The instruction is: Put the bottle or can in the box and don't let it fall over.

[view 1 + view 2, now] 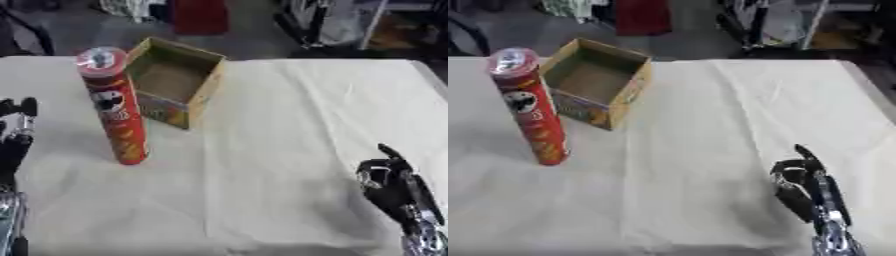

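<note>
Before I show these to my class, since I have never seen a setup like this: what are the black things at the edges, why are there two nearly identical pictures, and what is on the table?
Both pictures come from one camera pair in the head of a humanoid robot, looking down at its work; they are its left eye and right eye, same moment. The black shapes are its hands. The right hand shows at the lower right, resting idle with its fingers relaxed. The left hand shows only in the left eye view, at the left edge, also relaxed. Neither holds anything. On the white cloth covering the table stands a tall red can, upright, with a lid on top. Just behind it to the right sits an open cardboard box, which looks empty. The can is still outside the box.
</note>
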`<state>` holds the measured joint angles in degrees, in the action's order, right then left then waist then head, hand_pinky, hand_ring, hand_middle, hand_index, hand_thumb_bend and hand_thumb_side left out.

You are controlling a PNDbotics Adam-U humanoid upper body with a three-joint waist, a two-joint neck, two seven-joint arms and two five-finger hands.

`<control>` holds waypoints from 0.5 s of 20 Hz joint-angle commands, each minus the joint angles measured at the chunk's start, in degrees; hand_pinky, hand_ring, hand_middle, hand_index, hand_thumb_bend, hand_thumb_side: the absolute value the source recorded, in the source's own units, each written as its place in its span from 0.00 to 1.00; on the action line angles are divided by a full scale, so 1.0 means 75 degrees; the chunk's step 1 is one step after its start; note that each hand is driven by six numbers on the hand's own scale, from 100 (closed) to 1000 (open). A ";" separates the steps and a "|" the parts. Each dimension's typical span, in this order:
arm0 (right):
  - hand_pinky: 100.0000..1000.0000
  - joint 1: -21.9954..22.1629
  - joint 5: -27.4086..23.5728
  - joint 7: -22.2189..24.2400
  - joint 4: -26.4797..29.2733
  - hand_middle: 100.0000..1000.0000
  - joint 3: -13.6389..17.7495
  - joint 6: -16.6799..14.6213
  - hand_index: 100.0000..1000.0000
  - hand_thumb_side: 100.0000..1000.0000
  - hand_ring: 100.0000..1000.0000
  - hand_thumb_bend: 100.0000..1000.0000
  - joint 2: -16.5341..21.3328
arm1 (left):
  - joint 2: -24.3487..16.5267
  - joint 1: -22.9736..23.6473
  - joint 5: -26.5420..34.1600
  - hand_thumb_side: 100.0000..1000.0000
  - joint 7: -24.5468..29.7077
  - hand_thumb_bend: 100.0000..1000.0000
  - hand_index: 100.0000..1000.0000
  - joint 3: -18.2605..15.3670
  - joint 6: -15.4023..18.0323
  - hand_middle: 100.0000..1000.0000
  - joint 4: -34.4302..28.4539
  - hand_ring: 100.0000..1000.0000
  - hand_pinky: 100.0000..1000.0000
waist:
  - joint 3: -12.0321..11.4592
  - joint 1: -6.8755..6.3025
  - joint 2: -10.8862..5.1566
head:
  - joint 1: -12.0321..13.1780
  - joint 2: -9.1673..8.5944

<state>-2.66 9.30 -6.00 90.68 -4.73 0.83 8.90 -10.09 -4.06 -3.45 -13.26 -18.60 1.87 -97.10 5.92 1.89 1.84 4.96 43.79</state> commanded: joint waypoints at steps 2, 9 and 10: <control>0.70 -0.0063 -0.0015 -0.0005 0.0087 0.59 0.0043 0.0057 0.81 0.12 0.60 0.00 0.0124 | -0.0097 -0.0062 0.0005 0.47 0.0008 0.53 0.71 -0.0066 0.0010 0.61 -0.0133 1.00 1.00 | -0.0004 -0.0012 -0.0075 | 0.0013 0.0044; 0.70 -0.0070 -0.0012 -0.0014 0.0104 0.58 0.0047 0.0042 0.63 0.13 0.59 0.00 0.0122 | -0.0103 -0.0066 0.0017 0.48 0.0006 0.52 0.71 -0.0063 0.0013 0.61 -0.0133 1.00 1.00 | 0.0006 -0.0019 -0.0085 | 0.0007 0.0044; 0.70 -0.0071 -0.0006 -0.0023 0.0111 0.57 0.0049 0.0023 0.60 0.14 0.59 0.00 0.0123 | -0.0104 -0.0066 0.0018 0.48 0.0005 0.52 0.71 -0.0062 0.0013 0.61 -0.0133 1.00 1.00 | 0.0006 -0.0019 -0.0086 | 0.0007 0.0044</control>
<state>-2.65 9.30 -6.05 90.68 -4.64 1.10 8.90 -10.09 -4.06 -3.40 -13.26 -18.60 1.87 -97.10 5.92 1.89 1.82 4.97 43.79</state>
